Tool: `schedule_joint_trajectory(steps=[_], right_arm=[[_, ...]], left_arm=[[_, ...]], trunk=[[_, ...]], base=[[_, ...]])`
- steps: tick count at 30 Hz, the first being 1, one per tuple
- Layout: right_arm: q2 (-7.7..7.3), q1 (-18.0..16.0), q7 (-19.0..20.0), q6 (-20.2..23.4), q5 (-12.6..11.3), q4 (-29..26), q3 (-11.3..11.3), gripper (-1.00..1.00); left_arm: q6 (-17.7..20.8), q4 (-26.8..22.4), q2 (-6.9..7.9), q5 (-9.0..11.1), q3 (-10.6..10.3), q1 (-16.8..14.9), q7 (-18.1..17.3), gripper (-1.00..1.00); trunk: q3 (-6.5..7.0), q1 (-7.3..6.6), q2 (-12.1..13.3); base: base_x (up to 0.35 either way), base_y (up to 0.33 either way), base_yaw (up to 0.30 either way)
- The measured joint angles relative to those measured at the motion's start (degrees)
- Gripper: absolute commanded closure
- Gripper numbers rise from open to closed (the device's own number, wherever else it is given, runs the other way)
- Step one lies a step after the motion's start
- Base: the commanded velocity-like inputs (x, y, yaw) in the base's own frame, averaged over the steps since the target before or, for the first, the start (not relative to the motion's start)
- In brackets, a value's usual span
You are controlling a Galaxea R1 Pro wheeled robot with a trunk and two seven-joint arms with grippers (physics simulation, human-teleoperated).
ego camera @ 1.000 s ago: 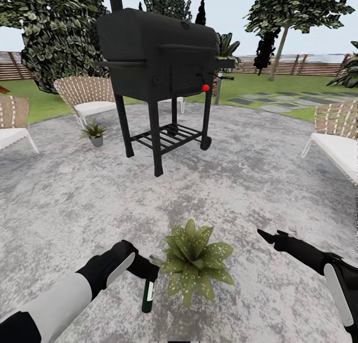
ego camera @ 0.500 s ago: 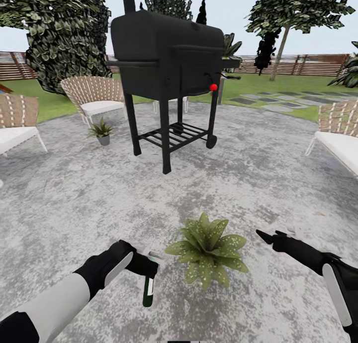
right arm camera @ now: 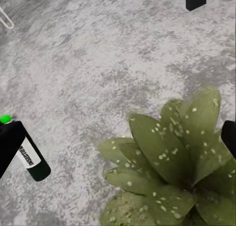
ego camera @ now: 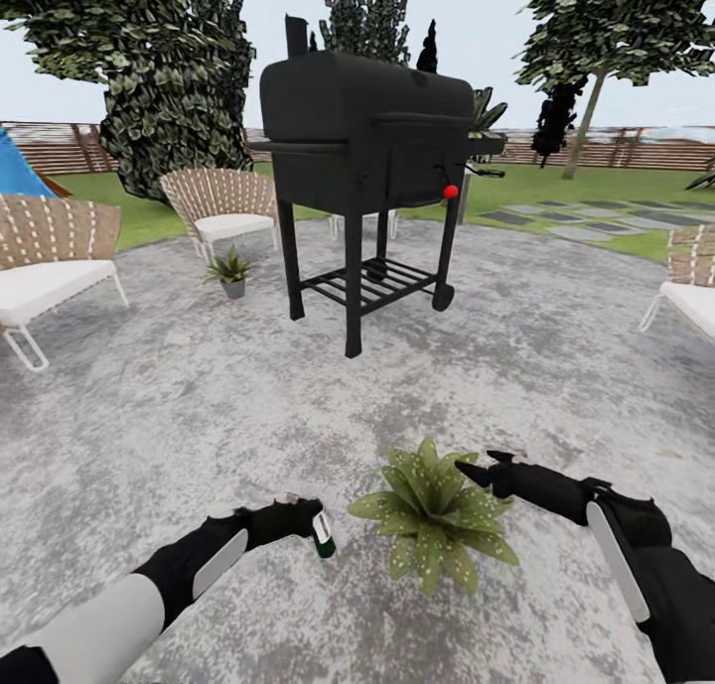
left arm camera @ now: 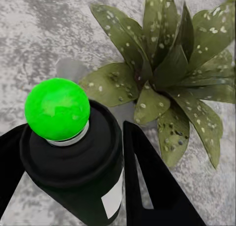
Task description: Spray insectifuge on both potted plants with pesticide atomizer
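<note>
My left gripper point(ego camera: 310, 523) is shut on the pesticide atomizer point(ego camera: 323, 539), a dark bottle with a pale label. It is held low over the paving, just left of the near potted plant point(ego camera: 434, 513). In the left wrist view a bright green ball point(left arm camera: 58, 109) sits on the bottle's end point(left arm camera: 81, 169), between black fingers point(left arm camera: 147, 186), with the speckled leaves point(left arm camera: 167, 78) right beyond. My right gripper point(ego camera: 479, 471) hangs open at the plant's far right leaves. The right wrist view looks down on this plant point(right arm camera: 167, 172) and the bottle point(right arm camera: 32, 159). The second potted plant point(ego camera: 232, 270) stands by a chair.
A black barbecue grill point(ego camera: 372, 148) on legs stands mid-circle behind the near plant. Woven chairs sit at the left point(ego camera: 50, 257), back left point(ego camera: 223, 203) and right edge point(ego camera: 690, 287). Lawn, stepping stones point(ego camera: 566, 222), trees and a slatted fence point(ego camera: 60, 148) ring the grey paving point(ego camera: 199, 406).
The camera has shifted, sliding the scene rightward. My left gripper swung the bottle from hanging straight down to a raised tilt beside the plant. My right gripper moved left onto the plant's leaves.
</note>
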Motion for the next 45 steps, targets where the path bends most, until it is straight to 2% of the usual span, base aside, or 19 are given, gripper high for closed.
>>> schedule_joint_trajectory(steps=[2, 4, 7, 8, 9, 11, 15, 17, 19, 21, 22, 24, 27, 29, 31, 33, 36, 45], right_arm=[[-0.14, -1.4, -0.1, 0.0, 0.0, 0.0, 0.4, -1.00], [-0.03, -1.9, -0.1, 0.1, 0.0, 0.0, 0.5, -1.00], [0.01, -6.6, -0.2, 3.1, 0.0, 0.0, 1.6, -1.00], [-0.01, -8.2, -0.2, 4.1, -0.1, 0.0, 2.9, -1.00], [0.11, -9.2, -0.2, 4.6, -0.1, 0.1, 5.5, -1.00], [0.22, -9.8, -0.3, 4.9, -0.1, 0.5, 12.6, -1.00], [0.22, -9.9, -0.2, 4.8, -0.1, 0.9, 16.3, -1.00], [0.22, -9.9, 0.0, 5.2, -0.1, 0.9, 18.9, -1.00], [0.04, -9.9, 0.1, 7.1, -0.1, 0.9, 22.6, -1.00], [-0.03, -10.1, 0.1, 14.7, 0.0, 0.8, 23.7, -1.00], [0.01, -10.2, 0.1, 16.5, 0.0, 0.8, 23.8, -1.00], [0.10, -10.3, 0.1, 17.5, -0.1, 0.8, 25.1, -1.00], [0.13, -10.4, 0.1, 14.0, 0.0, 0.7, 29.8, -1.00], [0.18, -10.4, 0.0, 13.0, 0.0, 0.8, 30.7, -1.00], [0.21, -10.4, 0.0, 12.0, 0.0, 0.9, 31.5, -1.00], [-0.03, -10.7, 0.4, 12.3, -0.1, 1.0, 31.2, -1.00], [0.00, -10.7, 0.2, 12.0, -0.1, 1.1, 31.2, -1.00], [0.04, -10.7, -0.1, 10.2, 0.6, 1.8, 31.1, -1.00]], left_arm=[[-2.6, 1.0, 0.29, -0.2, -0.2, 0.1, -0.6, 1.00], [-2.5, 0.9, 0.49, -0.3, -0.5, 0.0, -1.1, 1.00], [-2.3, 0.9, 0.38, -0.4, -0.6, 0.0, -1.2, 1.00], [-2.2, 0.8, 0.11, -0.5, -0.9, 0.1, -1.3, 1.00], [-1.9, 0.5, 0.02, -0.9, -2.5, 0.1, -2.1, 1.00], [-1.3, -1.2, 1.21, -1.2, -6.1, 0.1, -8.4, 1.00], [-2.7, -0.9, 1.71, -1.3, -6.8, 0.1, -11.6, 1.00], [-2.8, -0.4, 1.78, -1.4, -6.9, 0.1, -15.4, 1.00], [-4.1, 1.7, 1.67, -1.6, -7.0, 0.1, -19.1, 1.00], [-5.2, 2.9, 1.31, -5.2, -7.3, 0.1, -20.2, 1.00], [-5.4, 3.0, 1.13, -6.9, -7.4, 0.1, -20.3, 1.00], [-5.7, 3.2, 1.00, -8.4, -7.4, 0.1, -20.4, 1.00], [-5.8, 3.2, 0.92, -8.9, -7.4, 0.1, -20.4, 1.00], [-6.7, 3.2, 0.95, -9.0, -7.4, 0.1, -20.4, 1.00], [-10.7, 3.2, 1.03, -9.0, -7.4, 0.1, -20.4, 1.00], [-10.1, 2.6, 1.68, -8.9, -8.2, 0.7, -21.1, 1.00], [-9.4, 2.3, 2.58, -8.8, -8.1, 0.7, -21.9, 1.00], [-9.4, 1.3, 2.85, -8.8, -7.8, 0.7, -24.8, 1.00]], trunk=[[0.48, -0.05, 0.0], [0.96, -0.10, 0.1], [1.64, -0.18, 0.1], [1.86, -0.21, 0.1], [2.08, -0.23, 0.1], [2.52, -0.28, 0.1], [3.41, -0.39, 0.2], [3.85, -0.44, 0.2], [4.29, -0.49, 0.3], [4.74, -0.54, 0.3], [4.96, -0.57, 0.3], [5.41, -0.62, 0.3], [6.07, -0.70, 0.4], [6.51, -0.75, 0.4], [6.74, -0.77, 0.4], [6.74, -0.77, 0.4], [6.74, -0.77, 0.4], [6.74, -0.77, 0.4]], base=[[0.000, 0.000, 0.270], [0.000, 0.000, 0.270], [0.000, 0.000, 0.270], [0.000, 0.000, 0.140], [0.000, 0.000, 0.057], [0.000, 0.000, 0.011], [0.000, 0.000, 0.001], [0.000, 0.000, 0.000], [0.000, 0.000, 0.000], [0.000, 0.000, 0.000], [0.000, 0.000, 0.000], [0.000, 0.000, 0.000], [0.000, 0.000, 0.000], [0.000, 0.000, 0.000], [0.000, 0.000, 0.000], [0.000, 0.000, 0.000], [0.000, 0.000, 0.000], [0.000, 0.000, 0.000]])
